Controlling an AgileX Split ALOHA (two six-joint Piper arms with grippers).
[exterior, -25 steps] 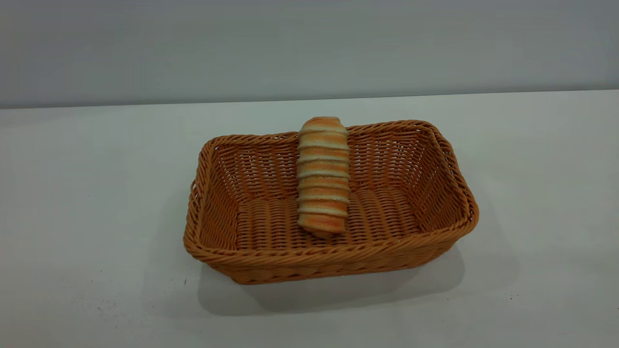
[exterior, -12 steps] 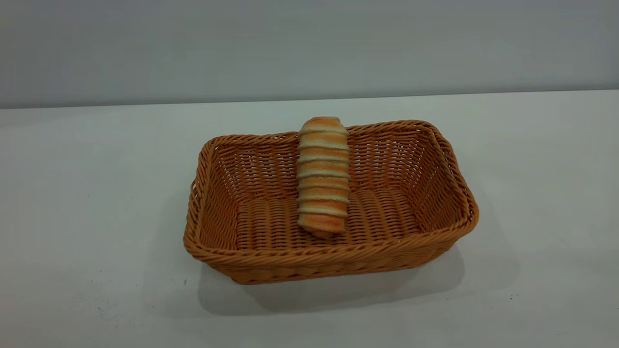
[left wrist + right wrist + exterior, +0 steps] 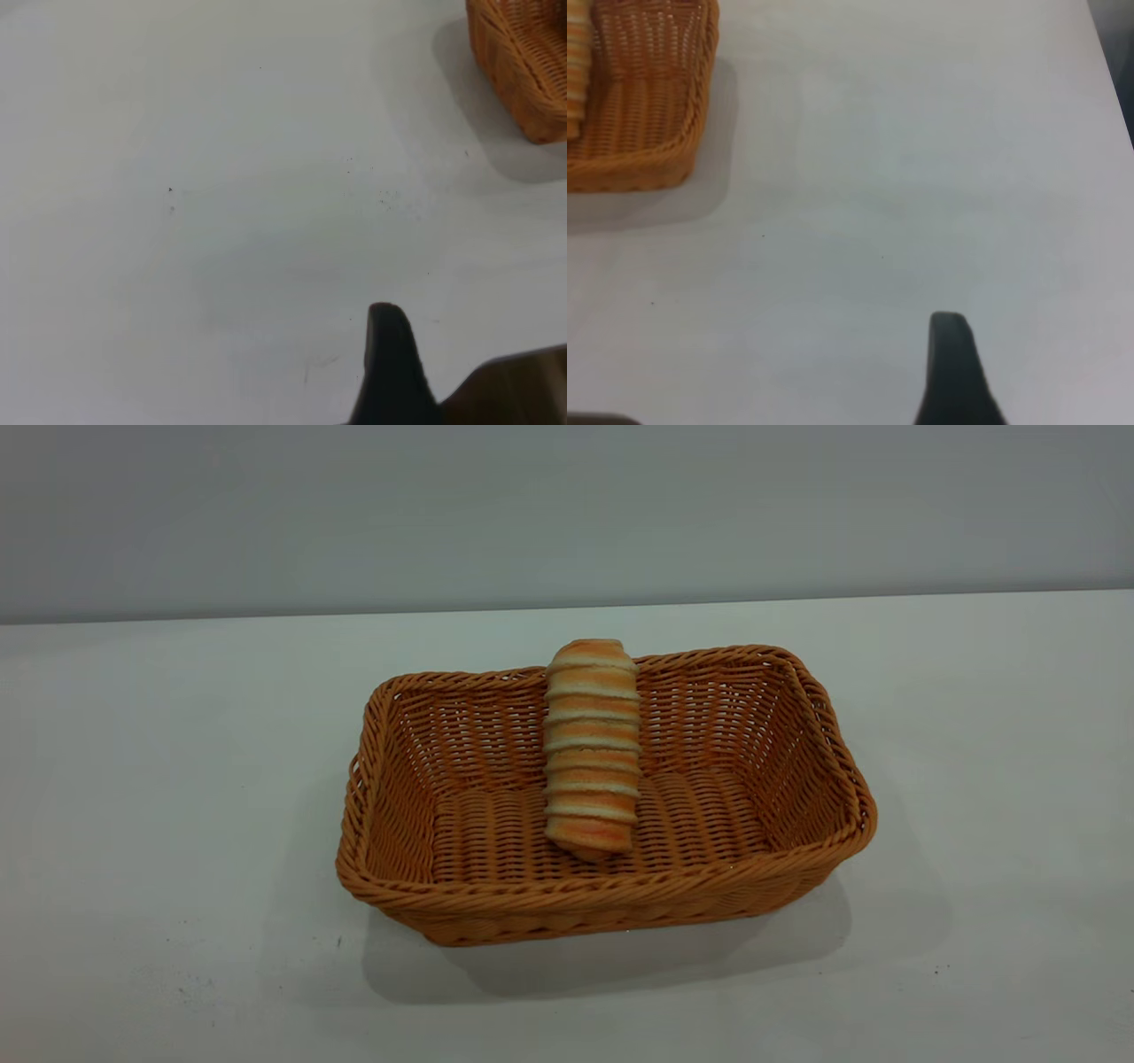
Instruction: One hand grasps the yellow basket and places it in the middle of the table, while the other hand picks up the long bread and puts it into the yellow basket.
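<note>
long bread (image 3: 591,748) in yellow basket (image 3: 461,912) on white table (image 3: 159,779)

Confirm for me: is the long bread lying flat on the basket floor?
No, the long bread leans against the yellow basket's far wall.

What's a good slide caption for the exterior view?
Long bread propped inside the yellow basket mid-table; no grippers visible.

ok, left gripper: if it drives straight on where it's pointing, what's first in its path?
Probably only bare table. The one visible fingertip of the left gripper aims at open tabletop; the yellow basket sits well off to one side of that line. Depth is unclear.
</note>
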